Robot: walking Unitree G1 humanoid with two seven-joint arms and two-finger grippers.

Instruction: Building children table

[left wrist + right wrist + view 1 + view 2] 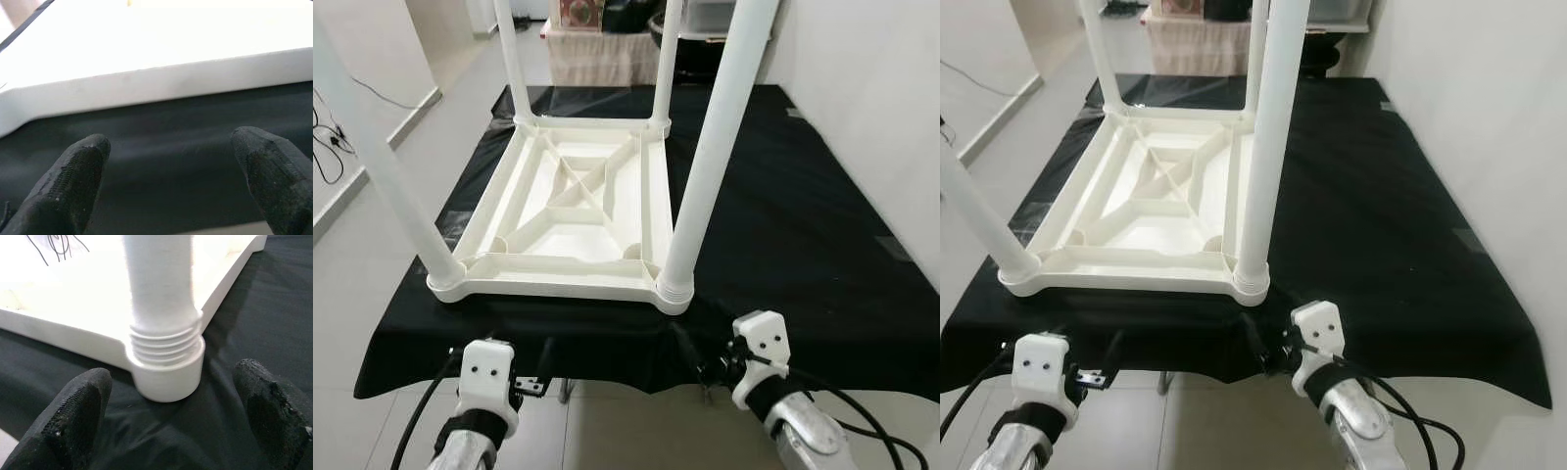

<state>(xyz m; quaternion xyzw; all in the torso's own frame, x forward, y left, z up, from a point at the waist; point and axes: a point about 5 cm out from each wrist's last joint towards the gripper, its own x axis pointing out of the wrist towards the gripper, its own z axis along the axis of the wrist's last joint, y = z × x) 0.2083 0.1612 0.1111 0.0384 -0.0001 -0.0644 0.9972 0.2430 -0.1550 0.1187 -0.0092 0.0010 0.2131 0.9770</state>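
Upside down before us, a white plastic table (573, 211) lies on a black cloth (803, 235), ribbed underside up, four round legs (710, 157) standing from its corners. Beige floor (372, 225) and a white wall (871, 88) surround it. Our left gripper (166, 181) hangs open at the cloth's near edge, holding nothing. Our right gripper (171, 416) is spread wide, empty, facing the nearest leg's threaded base.

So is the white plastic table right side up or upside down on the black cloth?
Upside down: the white plastic table lies tabletop-down on the black cloth, ribbed underside showing, legs pointing up.
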